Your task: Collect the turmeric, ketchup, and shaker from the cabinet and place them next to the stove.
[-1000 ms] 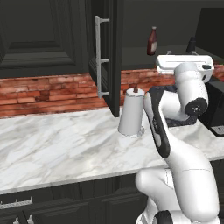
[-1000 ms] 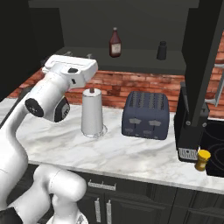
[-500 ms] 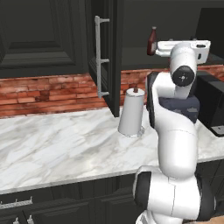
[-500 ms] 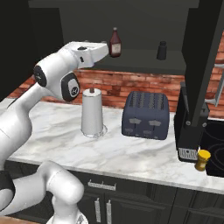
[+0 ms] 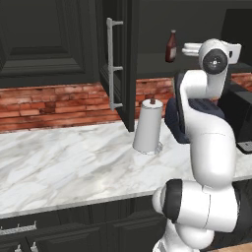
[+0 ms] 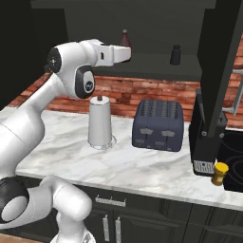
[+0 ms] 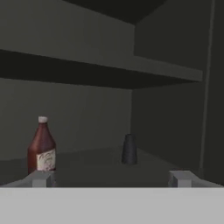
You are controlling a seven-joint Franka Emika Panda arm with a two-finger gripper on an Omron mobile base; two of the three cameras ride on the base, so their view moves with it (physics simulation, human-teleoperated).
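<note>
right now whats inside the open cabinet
On the cabinet shelf stand the ketchup and the shaker. The turmeric is already on the counter. The shelf's left end is hidden.

Ketchup (image 7: 42,146) left, shaker (image 7: 129,149) right on cabinet (image 7: 166,109) shelf; turmeric (image 6: 219,173) on counter (image 6: 123,163).

The arm (image 5: 204,147) is glossy white, built of rounded, swollen links; dark charcoal bands mark its joints; a round dark cap with a small pale centre sits on the side of the upper joints; the hand (image 6: 111,53) is a boxy white block; the finger tips (image 7: 38,178) are small, squared and grey.
</note>
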